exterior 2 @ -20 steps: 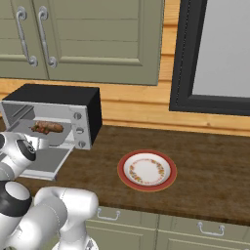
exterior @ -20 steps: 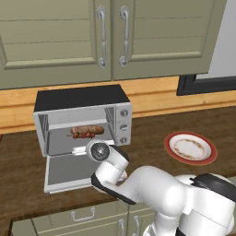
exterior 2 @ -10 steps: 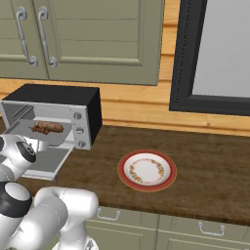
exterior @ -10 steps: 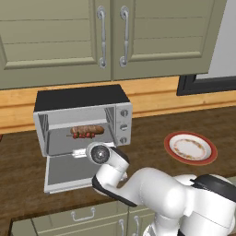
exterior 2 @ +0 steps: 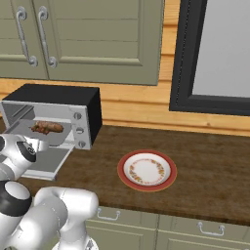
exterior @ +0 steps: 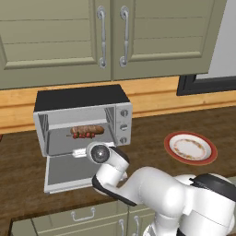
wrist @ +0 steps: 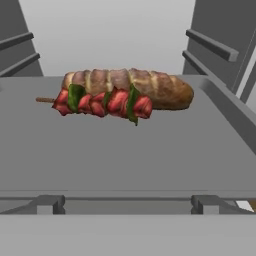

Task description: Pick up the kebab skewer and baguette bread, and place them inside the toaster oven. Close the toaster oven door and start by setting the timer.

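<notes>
A dark brown wooden counter (exterior: 193,122) runs across the middle of both base views, below a lighter wood backsplash. The toaster oven (exterior: 83,119) stands on it at the left of the left base view and at the left edge of the right base view (exterior 2: 53,119). The toaster oven door (exterior: 69,171) hangs open and lies flat, just above the counter's front edge. A red-rimmed plate (exterior: 190,148) sits on the counter well apart from the oven, at the right of the left base view and near the centre of the right base view (exterior 2: 147,170).
</notes>
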